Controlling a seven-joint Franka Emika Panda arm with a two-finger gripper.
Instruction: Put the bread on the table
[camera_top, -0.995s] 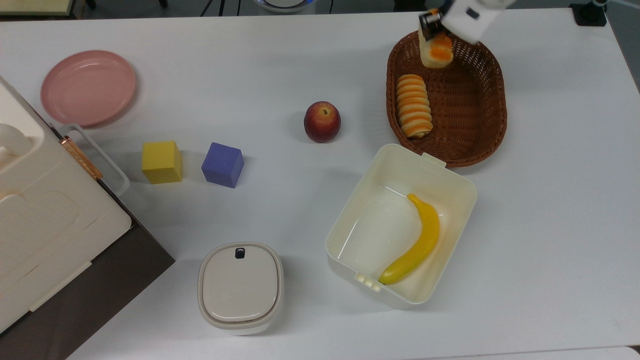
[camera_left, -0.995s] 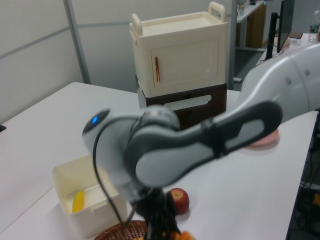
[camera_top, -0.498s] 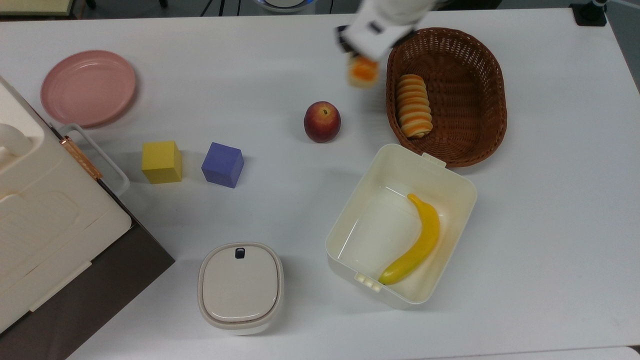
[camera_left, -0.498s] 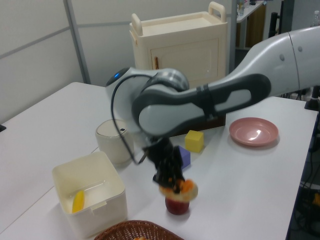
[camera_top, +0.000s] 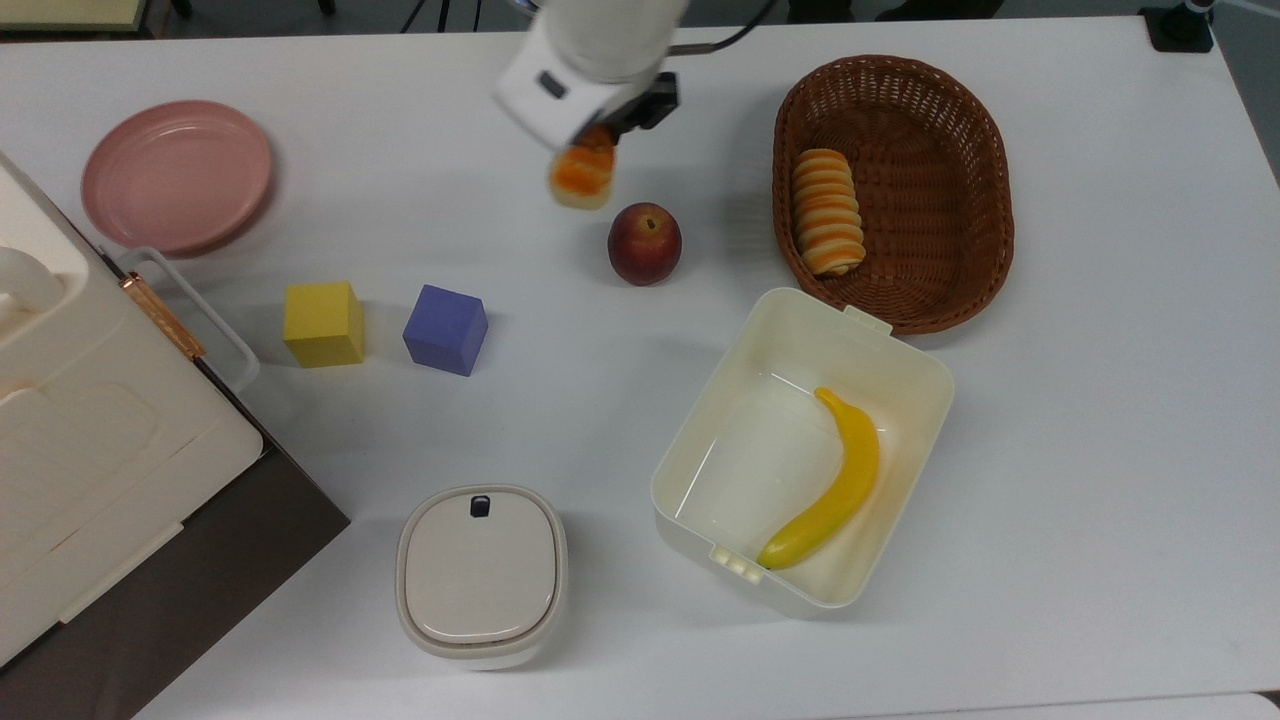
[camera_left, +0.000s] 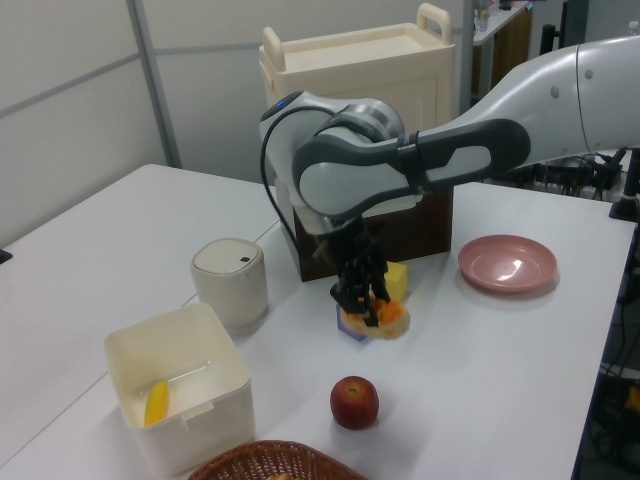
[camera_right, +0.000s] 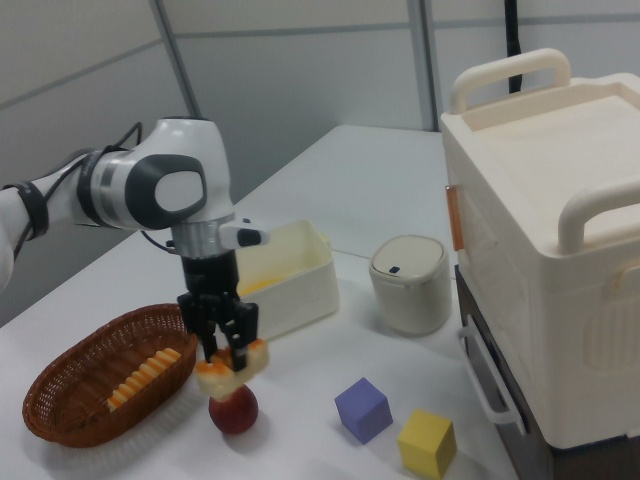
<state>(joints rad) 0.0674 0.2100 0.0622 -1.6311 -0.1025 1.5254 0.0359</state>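
hand (camera_right: 225, 352) clamped on the bread (camera_top: 582, 178), roll hanging below the fingers | bread aloft over bare worktop (camera_top: 1100, 400), just beside apple (camera_top: 645, 243), on the top view's left | likely next: straight down to set it

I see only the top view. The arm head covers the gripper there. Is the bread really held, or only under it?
Observer: Held. In the right view the gripper has its fingers closed on the bread from above.
Operator: Is the bread already on the table?
Observer: No. In the left view the bread hangs above the table with a clear gap below it.
Operator: Is it touching the apple?
Observer: I cannot tell from the right view, where the bread overlaps the apple. In the left view the apple sits clearly apart from it.
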